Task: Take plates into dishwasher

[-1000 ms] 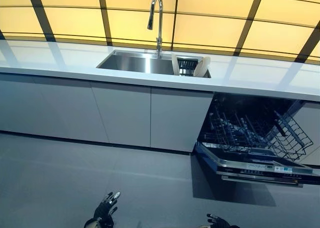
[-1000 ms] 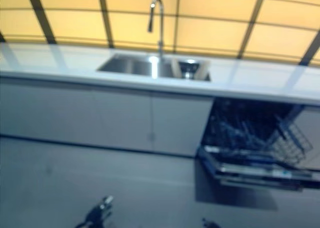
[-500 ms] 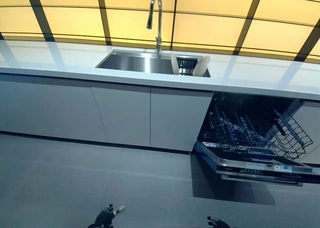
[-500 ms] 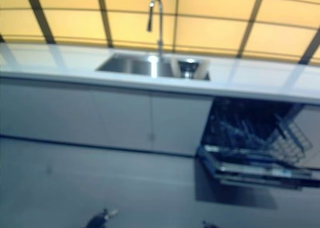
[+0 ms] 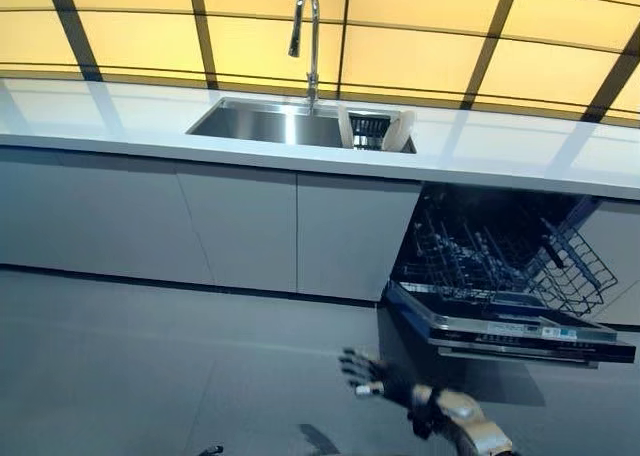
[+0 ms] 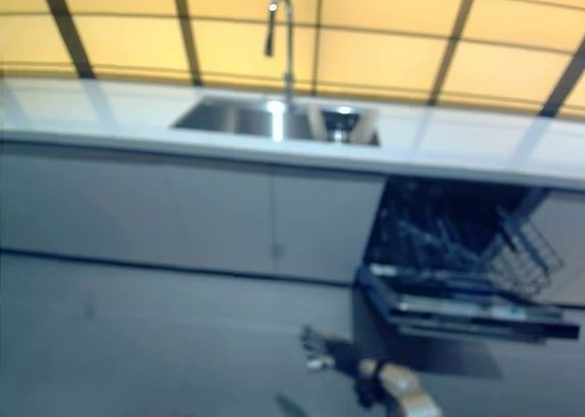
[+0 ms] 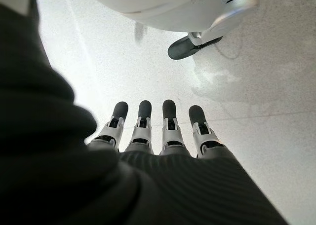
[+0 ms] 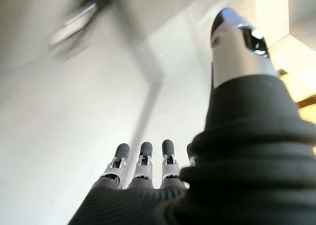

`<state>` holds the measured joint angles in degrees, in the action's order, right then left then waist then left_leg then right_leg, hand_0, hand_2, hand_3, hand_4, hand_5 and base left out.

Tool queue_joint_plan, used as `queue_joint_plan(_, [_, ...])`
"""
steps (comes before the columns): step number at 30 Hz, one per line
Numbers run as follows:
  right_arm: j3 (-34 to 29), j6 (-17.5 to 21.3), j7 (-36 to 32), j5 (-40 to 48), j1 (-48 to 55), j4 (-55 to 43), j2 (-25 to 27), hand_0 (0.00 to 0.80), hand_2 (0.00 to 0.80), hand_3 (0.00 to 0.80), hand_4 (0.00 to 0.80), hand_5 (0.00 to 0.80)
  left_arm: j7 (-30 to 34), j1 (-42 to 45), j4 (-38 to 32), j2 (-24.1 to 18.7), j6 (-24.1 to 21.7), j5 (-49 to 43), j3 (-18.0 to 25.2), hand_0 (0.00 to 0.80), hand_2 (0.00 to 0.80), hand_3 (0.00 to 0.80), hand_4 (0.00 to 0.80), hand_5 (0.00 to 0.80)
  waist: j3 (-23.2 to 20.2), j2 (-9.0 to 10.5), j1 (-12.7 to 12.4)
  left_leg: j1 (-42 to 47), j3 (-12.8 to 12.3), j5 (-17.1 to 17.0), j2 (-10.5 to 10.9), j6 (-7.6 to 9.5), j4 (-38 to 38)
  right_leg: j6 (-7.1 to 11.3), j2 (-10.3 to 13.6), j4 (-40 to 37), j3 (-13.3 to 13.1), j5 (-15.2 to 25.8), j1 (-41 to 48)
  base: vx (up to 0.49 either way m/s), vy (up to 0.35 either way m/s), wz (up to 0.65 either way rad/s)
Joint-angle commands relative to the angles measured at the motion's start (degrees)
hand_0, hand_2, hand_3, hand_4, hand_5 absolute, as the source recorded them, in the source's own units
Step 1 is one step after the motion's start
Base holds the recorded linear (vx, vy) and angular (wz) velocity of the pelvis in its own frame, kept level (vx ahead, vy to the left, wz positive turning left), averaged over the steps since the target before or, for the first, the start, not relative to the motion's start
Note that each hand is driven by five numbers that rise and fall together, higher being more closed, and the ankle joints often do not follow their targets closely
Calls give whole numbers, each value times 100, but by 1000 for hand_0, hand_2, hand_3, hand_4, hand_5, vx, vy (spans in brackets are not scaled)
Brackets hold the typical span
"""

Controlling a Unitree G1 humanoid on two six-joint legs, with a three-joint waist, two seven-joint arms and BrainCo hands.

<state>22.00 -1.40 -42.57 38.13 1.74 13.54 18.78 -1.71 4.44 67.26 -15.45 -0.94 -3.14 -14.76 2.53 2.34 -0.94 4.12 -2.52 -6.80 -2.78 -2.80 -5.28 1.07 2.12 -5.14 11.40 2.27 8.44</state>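
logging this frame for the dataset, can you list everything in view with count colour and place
plates: two, white, upright in the dark rack at the sink's right end
rack: one, dark, inside the sink
sink: one, steel, set in the countertop
faucet: one, chrome, behind the sink
countertop: one, white, above the cabinets
cabinets: grey fronts, left of the dishwasher
dishwasher: one, open, dark wire baskets pulled out, under the countertop's right part
right hand: open, raised over the floor
left hand: open, low over the floor
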Motion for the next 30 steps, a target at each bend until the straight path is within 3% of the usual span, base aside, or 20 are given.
queue_joint_plan(1, [-265, 263, -83, 1833, -670, -1424, -434, 0, 0, 0, 0, 0, -30, -356, 73, -56, -190, -141, -223, 0, 0, 0, 0, 0, 313, 101, -83, 370, -121, 682, 484, 361, 28, 512, 171, 318, -161, 46, -147, -21, 114, -4])
queue_joint_plan(5, [-550, 452, 202, 2505, -1083, -2187, -805, 0, 0, 0, 0, 0, -21, -313, -92, -19, -137, -151, -318, 0, 0, 0, 0, 0, 396, 35, -135, 329, -172, 707, 484, 437, 28, 582, 271, 485, -220, 35, -315, -25, 119, -8])
queue_joint_plan(9, [-898, 667, 1000, 2840, -1703, -2712, -985, 0, 0, 0, 0, 0, -2, -376, -129, -45, -115, -157, -430, 0, 0, 0, 0, 0, 462, -8, -212, 291, -167, 720, 511, 542, 31, 656, 390, 667, -265, 44, -434, -3, 122, -7])
queue_joint_plan(15, [-1214, 1241, 2243, 2292, -2403, -2706, -732, 0, 0, 0, 0, 0, -5, -577, 57, -29, -122, -150, -572, 0, 0, 0, 0, 0, 459, 32, -278, 148, -3, 727, 645, 670, 135, 680, 628, 1197, -371, 214, -578, 25, 128, -6])
queue_joint_plan(18, [-1339, 1345, 2672, 1941, -2596, -2644, -611, 0, 0, 0, 0, 0, -10, -633, 249, -39, -184, -219, -584, 0, 0, 0, 0, 0, 432, 30, -295, 7, 195, 727, 748, 742, 256, 609, 789, 1942, -533, 523, -804, 41, 161, -4])
queue_joint_plan(20, [-1427, 1582, 3131, 1431, -2821, -2533, -360, 0, 0, 0, 0, 0, -13, -638, 358, -52, -95, -276, -649, 0, 0, 0, 0, 0, 473, -83, -259, 90, 345, 753, 728, 766, 246, 632, 935, 3095, -610, 1032, -1453, 144, 230, -5])
queue_joint_plan(21, [-1475, 1597, 3325, 1272, -2935, -2467, -233, 0, 0, 0, 0, 0, 0, -621, 346, -74, -18, -267, -672, 0, 0, 0, 0, 0, 488, -84, -236, 171, 375, 771, 736, 743, 202, 664, 932, 3118, -578, 1111, -1622, 220, 156, 7])
queue_joint_plan(24, [-1540, 1687, 3758, 1019, -3250, -2282, 60, 0, 0, 0, 0, 0, 61, -613, 321, -128, 72, -253, -680, 0, 0, 0, 0, 0, 518, -51, -181, 344, 389, 810, 779, 698, 96, 699, 834, 2809, -456, 1128, -1840, 184, 27, 17])
queue_joint_plan(28, [-1965, 1361, 4752, 784, -3716, -1789, 697, 0, 0, 0, 0, 0, 99, -596, 618, -47, -14, -497, -593, 0, 0, 0, 0, 0, 537, 82, 93, 739, 479, 1042, 1052, 634, 28, 733, 285, 894, -150, 1054, -2198, 433, -29, 20])
queue_joint_plan(30, [-2015, 1315, 5031, 779, -3855, -1660, 902, 0, 0, 0, 0, 0, 117, -602, 736, -21, -51, -533, -613, 0, 0, 0, 0, 0, 552, 49, 199, 930, 565, 1133, 1074, 657, 35, 733, 156, 552, -143, 1167, -2363, 456, -64, 49])
